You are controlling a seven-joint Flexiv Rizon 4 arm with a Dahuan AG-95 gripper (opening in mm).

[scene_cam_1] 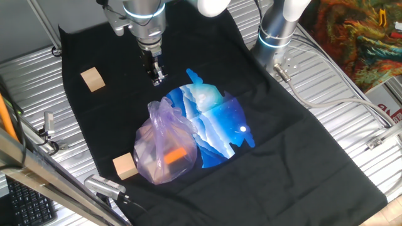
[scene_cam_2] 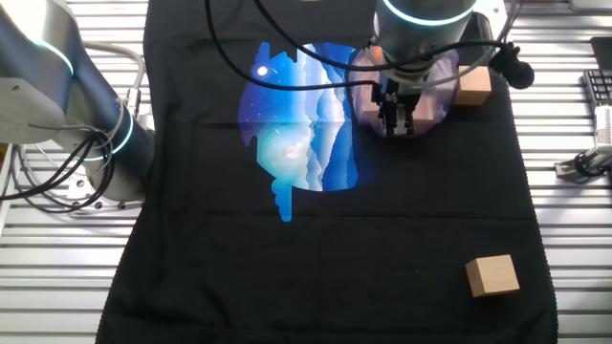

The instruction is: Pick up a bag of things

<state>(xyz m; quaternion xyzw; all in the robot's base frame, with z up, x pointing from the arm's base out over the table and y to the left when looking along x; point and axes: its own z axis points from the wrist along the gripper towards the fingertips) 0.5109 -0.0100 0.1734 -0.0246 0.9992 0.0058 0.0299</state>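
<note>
The bag of things (scene_cam_1: 164, 145) is a translucent pale purple plastic bag lying on the black cloth, with an orange item (scene_cam_1: 176, 155) showing through it. In the other fixed view the bag (scene_cam_2: 438, 94) is partly hidden behind the arm. My gripper (scene_cam_1: 157, 78) hangs above the cloth, beyond the bag's knotted top and apart from it. It also shows in the other fixed view (scene_cam_2: 398, 122). Its fingers stand close together with nothing between them.
A flat blue-and-white picture (scene_cam_1: 215, 122) lies against the purple bag's right side. One wooden cube (scene_cam_1: 125, 166) touches the purple bag's near left, and another (scene_cam_1: 92, 80) sits at the far left. A second arm's base (scene_cam_1: 276, 28) stands at the back right.
</note>
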